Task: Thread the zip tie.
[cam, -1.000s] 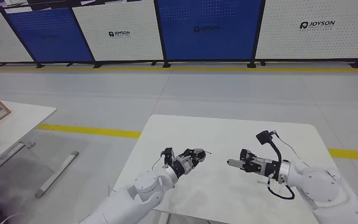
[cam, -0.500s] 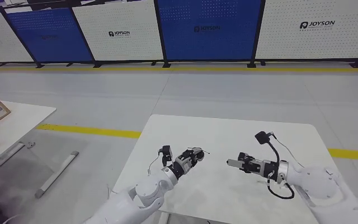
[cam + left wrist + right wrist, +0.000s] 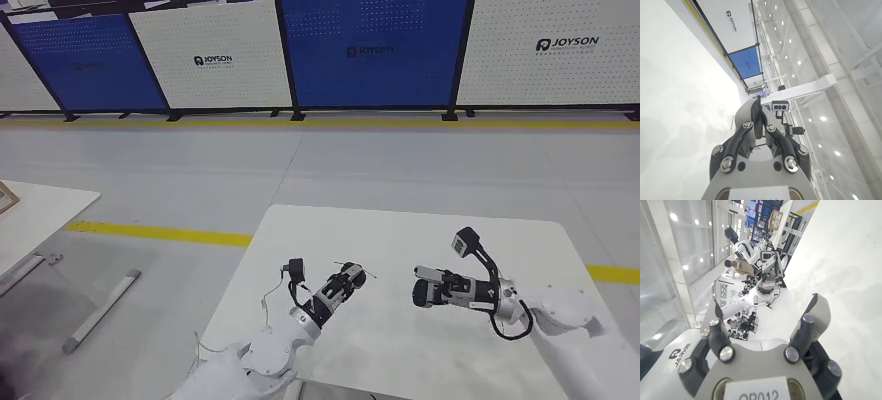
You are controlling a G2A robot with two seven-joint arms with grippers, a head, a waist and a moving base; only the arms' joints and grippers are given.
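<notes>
We find the left gripper (image 3: 352, 276) with jaws pinching the zip tie (image 3: 366, 270); the right gripper (image 3: 418, 287) has jaws spread, empty. Threading, we judge, is not yet done.

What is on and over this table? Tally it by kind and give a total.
grippers: 2, the left gripper shut on the zip tie, the right gripper open
zip tie: 1
table: 1
total: 4
</notes>
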